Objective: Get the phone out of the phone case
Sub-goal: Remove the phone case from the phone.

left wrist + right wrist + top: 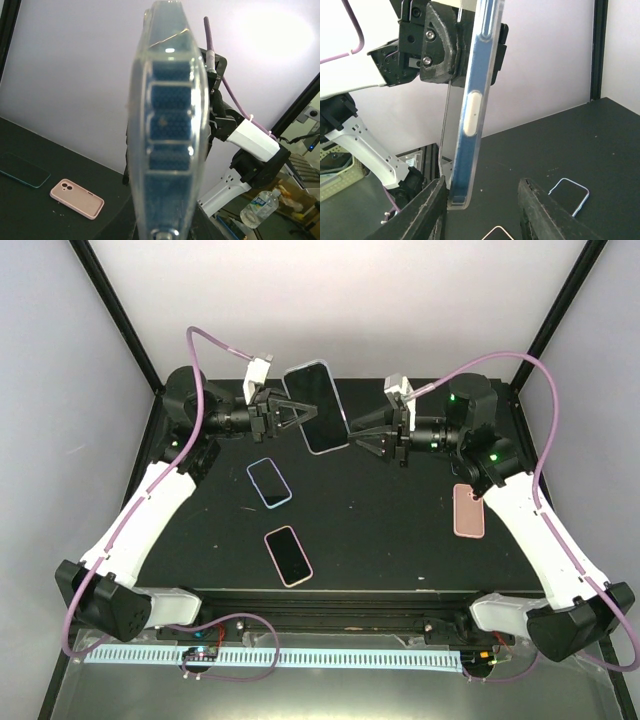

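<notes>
A blue phone in a clear case (316,406) is held up off the table at the back centre, tilted. My left gripper (288,415) is shut on its left edge. In the left wrist view the cased phone (170,125) fills the middle edge-on and hides my fingers. My right gripper (360,432) is open just right of the phone's lower right corner. In the right wrist view the phone (472,110) hangs from the left gripper's black jaws. Its bottom corner sits between my open right fingertips (427,210), close to the left one, not gripped.
On the black table (400,530) lie a phone in a bluish case (269,482), a phone in a pink case (288,555) and a pink case face-down (468,510), also in the left wrist view (77,198). A dark teal-edged phone (22,170) lies beside it.
</notes>
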Controlling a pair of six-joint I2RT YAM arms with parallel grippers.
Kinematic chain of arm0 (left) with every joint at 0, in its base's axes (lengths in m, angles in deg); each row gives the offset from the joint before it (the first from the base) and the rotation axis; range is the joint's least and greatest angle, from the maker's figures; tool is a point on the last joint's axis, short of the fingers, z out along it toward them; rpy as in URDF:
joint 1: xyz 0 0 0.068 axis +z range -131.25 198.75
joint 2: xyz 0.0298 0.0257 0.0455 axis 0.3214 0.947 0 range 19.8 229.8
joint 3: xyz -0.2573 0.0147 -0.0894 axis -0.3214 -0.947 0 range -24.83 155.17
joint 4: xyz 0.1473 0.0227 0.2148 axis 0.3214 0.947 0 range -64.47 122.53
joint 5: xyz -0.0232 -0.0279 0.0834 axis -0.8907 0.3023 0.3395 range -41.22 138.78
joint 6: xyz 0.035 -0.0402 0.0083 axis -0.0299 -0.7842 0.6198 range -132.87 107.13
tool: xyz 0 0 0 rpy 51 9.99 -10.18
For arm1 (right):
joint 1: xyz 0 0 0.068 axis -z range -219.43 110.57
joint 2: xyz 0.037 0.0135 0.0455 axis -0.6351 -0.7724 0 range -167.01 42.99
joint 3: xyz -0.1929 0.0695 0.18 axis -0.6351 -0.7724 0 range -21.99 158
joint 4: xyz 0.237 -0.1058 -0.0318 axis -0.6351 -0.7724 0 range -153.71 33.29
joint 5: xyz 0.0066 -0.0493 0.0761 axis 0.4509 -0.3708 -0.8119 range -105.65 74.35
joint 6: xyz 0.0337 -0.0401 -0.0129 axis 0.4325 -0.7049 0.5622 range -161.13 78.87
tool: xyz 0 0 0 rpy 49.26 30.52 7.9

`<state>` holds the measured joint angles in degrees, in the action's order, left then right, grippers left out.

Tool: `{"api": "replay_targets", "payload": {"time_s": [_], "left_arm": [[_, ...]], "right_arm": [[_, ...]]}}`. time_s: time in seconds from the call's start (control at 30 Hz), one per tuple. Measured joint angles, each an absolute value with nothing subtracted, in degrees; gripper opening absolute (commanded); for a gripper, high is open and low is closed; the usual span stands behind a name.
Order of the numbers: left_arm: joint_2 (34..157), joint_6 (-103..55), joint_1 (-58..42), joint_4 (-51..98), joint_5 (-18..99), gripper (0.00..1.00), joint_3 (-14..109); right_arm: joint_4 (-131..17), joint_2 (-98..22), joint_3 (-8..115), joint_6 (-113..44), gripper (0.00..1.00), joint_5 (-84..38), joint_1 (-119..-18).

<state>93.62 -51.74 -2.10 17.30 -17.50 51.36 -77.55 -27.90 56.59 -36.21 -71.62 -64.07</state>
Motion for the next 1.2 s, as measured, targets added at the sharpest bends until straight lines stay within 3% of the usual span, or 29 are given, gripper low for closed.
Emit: {"api": "replay_targets", "payload": {"time_s": [0.37, 0.77, 0.87, 1.2], "left_arm": [[93.6, -55.5, -2.1, 13.2, -17.2, 0.01, 49.4], [93.7, -66.4, -1.9, 1.5, -19.6, 0.02, 46.9], [93.7, -69.4, -2.1, -2.3, -20.8, 0.02, 46.9], [93.7, -67.0, -2.1, -0.9, -21.3, 0.02, 46.7]], "right_arm": [[-77.3, -26.9, 55.7, -36.8, 0.15, -73.1, -64.1], [-76.4, -24.8, 53.6, -38.3, 0.08, -72.4, -64.0], [-76.8, -25.2, 52.8, -38.5, 0.08, -71.7, -64.0], [-76.6, -25.2, 52.1, -37.5, 0.28, -75.7, -64.0]]}}
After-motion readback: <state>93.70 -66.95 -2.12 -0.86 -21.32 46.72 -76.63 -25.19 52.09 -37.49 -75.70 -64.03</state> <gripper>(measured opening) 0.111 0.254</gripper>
